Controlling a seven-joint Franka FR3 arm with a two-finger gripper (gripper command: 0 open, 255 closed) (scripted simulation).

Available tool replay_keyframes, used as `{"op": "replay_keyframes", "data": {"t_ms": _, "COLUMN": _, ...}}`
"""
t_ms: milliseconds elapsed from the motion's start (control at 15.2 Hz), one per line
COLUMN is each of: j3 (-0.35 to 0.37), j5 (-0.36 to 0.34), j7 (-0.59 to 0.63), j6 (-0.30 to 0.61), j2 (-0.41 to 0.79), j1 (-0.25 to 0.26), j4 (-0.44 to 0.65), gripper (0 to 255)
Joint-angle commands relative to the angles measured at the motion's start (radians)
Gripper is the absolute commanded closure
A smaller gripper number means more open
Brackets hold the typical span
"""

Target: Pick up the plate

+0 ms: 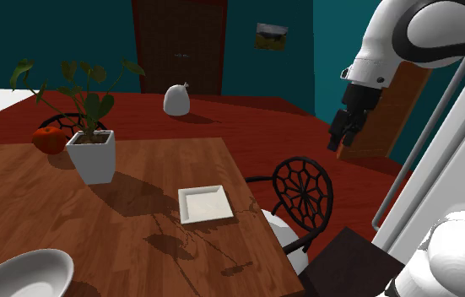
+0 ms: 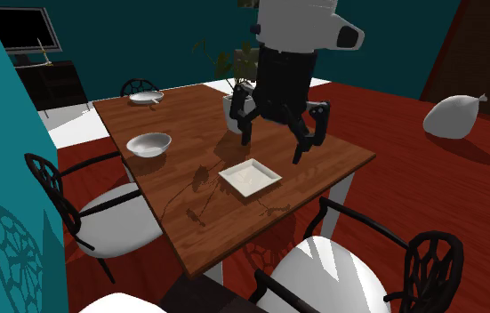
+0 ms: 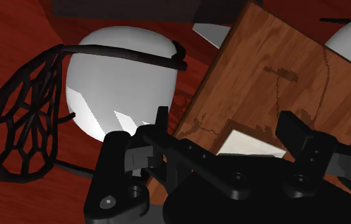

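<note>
Plate [image 3: 250, 145]: in the wrist view I get just a pale strip; the pincer [image 3: 231, 137] covers the rest.
Bowl [image 1: 21, 272]: well apart from the plate, cut off by the shoulder view's bottom edge.
Plant [image 2: 223, 60]: beyond the plate, my arm [image 2: 287, 62] hides most of its pot and some leaves.
Wall picture [image 1: 272, 35]: far beyond the plate, too small for me to read.
Chair [image 2: 336, 271]: nearer than the plate, seat cut by the second exterior view's bottom edge.

- Shoulder camera looked down the table [image 1: 129, 190] from its near corner.
- Second exterior camera faced across it from one side edge.
- Wrist camera hung high and out past that edge; all caught the plate [image 1: 205, 203].
</note>
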Motion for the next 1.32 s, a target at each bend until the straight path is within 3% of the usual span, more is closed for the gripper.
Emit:
{"op": "replay_keyframes", "data": {"t_ms": 0, "j3": 0.0, "j5": 0.0, "j7": 0.0, "j6": 0.0, "j2": 0.0, "j1": 0.0, "j4": 0.0, "gripper": 0}}
{"op": "replay_keyframes", "data": {"t_ms": 594, "j3": 0.12, "j5": 0.074, "j7": 0.166, "j6": 0.302, "j2": 0.213, "j1": -0.004, "j4": -0.073, "gripper": 0}}
{"op": "replay_keyframes", "data": {"t_ms": 1254, "j3": 0.233, "j5": 0.082, "j7": 0.358, "j6": 0.61, "j2": 0.567, "j1": -0.023, "j4": -0.011, "gripper": 0}}
